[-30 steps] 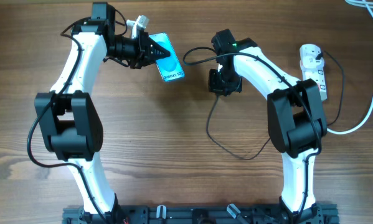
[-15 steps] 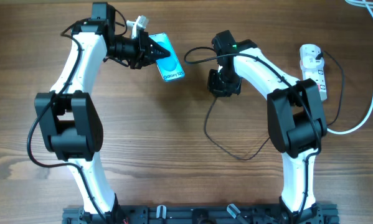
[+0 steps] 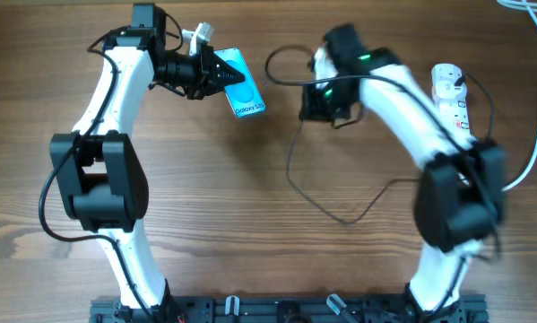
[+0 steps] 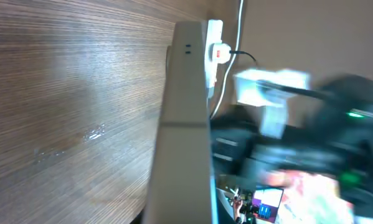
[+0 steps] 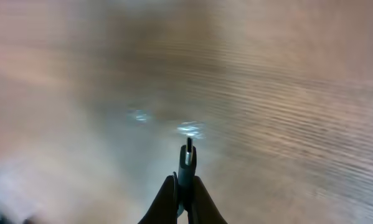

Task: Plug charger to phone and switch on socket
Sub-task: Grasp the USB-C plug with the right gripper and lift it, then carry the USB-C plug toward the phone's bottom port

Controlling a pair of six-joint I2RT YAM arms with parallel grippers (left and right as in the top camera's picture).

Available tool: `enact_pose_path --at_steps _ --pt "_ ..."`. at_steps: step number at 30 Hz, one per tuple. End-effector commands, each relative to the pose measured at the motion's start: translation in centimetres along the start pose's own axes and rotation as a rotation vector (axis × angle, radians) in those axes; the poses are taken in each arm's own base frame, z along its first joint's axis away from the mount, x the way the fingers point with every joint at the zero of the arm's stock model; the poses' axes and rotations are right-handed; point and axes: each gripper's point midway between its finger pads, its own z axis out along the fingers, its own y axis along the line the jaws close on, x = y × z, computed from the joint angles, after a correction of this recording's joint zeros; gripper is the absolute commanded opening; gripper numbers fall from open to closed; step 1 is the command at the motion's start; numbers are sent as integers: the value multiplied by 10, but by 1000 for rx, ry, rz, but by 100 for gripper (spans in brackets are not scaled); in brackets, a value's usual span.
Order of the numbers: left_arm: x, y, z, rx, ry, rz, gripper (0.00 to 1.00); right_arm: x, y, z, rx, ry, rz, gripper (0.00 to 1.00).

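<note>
My left gripper (image 3: 225,75) is shut on the phone (image 3: 247,93), holding it off the table with its cyan-blue screen up at the far left of centre. In the left wrist view the phone (image 4: 186,124) shows edge-on as a pale slab. My right gripper (image 3: 322,106) is to the right of the phone and apart from it. It is shut on the charger's connector (image 5: 187,157), whose metal tip sticks out past the fingers (image 5: 184,184). The thin black charger cable (image 3: 289,163) trails across the table. The white socket (image 3: 453,97) lies at the far right and also shows in the left wrist view (image 4: 215,51).
A thick white cable (image 3: 530,166) curves along the right edge past the socket. The right arm's body (image 3: 452,202) stands at the right, the left arm's body (image 3: 98,184) at the left. Bare wood lies between the arms.
My right arm has risen and moved slightly away from me with the connector in its gripper, and the cable loop has shifted with it. The left arm and the phone have not moved.
</note>
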Motion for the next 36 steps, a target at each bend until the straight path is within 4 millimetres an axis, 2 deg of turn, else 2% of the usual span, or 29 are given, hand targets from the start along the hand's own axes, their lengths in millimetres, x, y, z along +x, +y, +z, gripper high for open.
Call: enact_pose_path --at_steps 1,3,5,8,10,12,15,17,19,23,30,36 --pt "0 -5 -1 22 1 0 4 11 68 -84 -373 -92 -342 4" --pt "1 -8 -2 43 7 4 4 32 91 -107 -559 -87 -484 5" --pt "4 -19 -2 107 22 46 4 52 98 -114 -648 -72 -590 4" --pt "9 -34 -5 195 39 103 4 76 98 -110 -740 -51 -658 4" --pt "11 -40 -6 234 43 139 4 83 97 -102 -810 -55 -627 4" --pt "14 -55 -11 326 48 207 4 91 95 -90 -917 -60 -547 4" --pt "15 -57 -11 341 47 228 4 93 87 -71 -969 -31 -420 4" --pt "16 -58 -10 342 51 229 4 85 86 -59 -924 3 -349 4" --pt "19 -60 -5 342 62 233 4 78 97 -53 -910 16 -334 4" --pt "24 -63 3 337 83 240 4 79 115 -37 -860 56 -304 4" --pt "26 -64 5 337 92 233 4 82 119 -36 -865 64 -317 4" --pt "38 -61 4 337 105 263 4 82 125 -43 -921 48 -369 4"
